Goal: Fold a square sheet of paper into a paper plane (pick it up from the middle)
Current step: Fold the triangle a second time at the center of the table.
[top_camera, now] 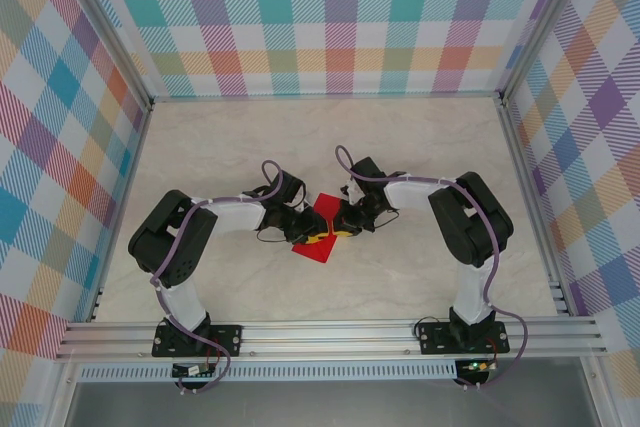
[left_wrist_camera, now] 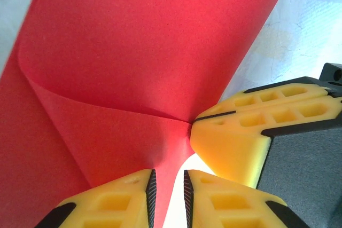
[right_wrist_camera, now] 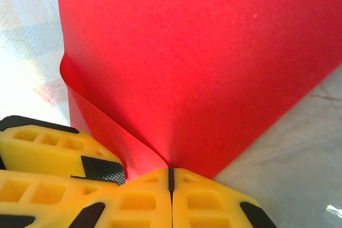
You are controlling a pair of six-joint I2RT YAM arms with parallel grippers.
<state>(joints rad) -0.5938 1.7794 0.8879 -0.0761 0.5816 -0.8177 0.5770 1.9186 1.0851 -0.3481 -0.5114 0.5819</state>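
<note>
Red paper (top_camera: 312, 249) bent, lying between 2 grippers. Right gripper (right_wrist_camera: 171, 177): fingers together, pinching paper at crease tip. Left gripper (left_wrist_camera: 169, 198): fingers slightly apart, paper edge in gap.

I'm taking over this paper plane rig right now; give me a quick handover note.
Red square sheet of paper: bent into a soft fold between both pincers, over the pale marbled table.
Left pincer: jaws slightly apart, sheet edge between them.
Right pincer: shut, pinching the fold's corner.
Done: sheet grasped, first bend begun, no sharp crease.
To do: crease it, then every further fold.
</note>
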